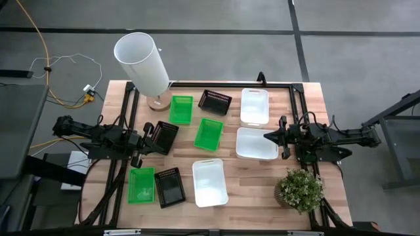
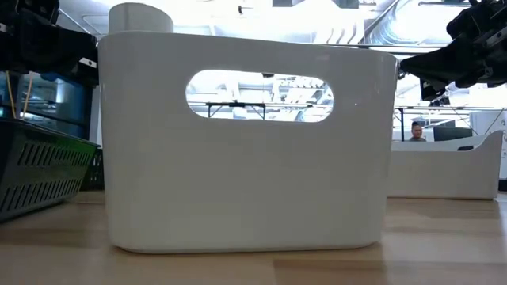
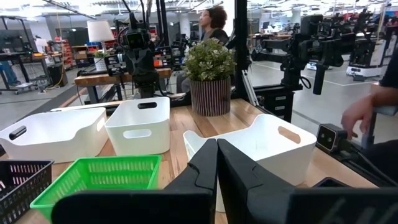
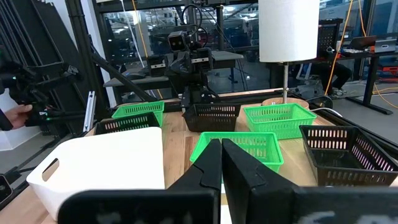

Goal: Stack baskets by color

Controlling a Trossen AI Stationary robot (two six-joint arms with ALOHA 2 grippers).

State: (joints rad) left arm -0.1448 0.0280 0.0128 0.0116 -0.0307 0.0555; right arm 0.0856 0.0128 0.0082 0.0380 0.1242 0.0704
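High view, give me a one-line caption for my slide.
Nine unstacked baskets, green, black and white, lie scattered between the shut left gripper and shut right gripper.

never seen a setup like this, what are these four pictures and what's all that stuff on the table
It is one moment seen by four cameras. The high view looks straight down on a wooden table with two dark robot arms. The left pincer sits over a black basket; the right pincer is at the edge of a white basket. Both are shut and hold nothing.

The low view sits at table height, nearly filled by one white basket's side. The other two cameras ride on the wrists, looking past each arm's closed fingers.

Spread out, unstacked, lie three green baskets, three black, three white, plus a tall white cylinder on a wooden base and a small potted plant.
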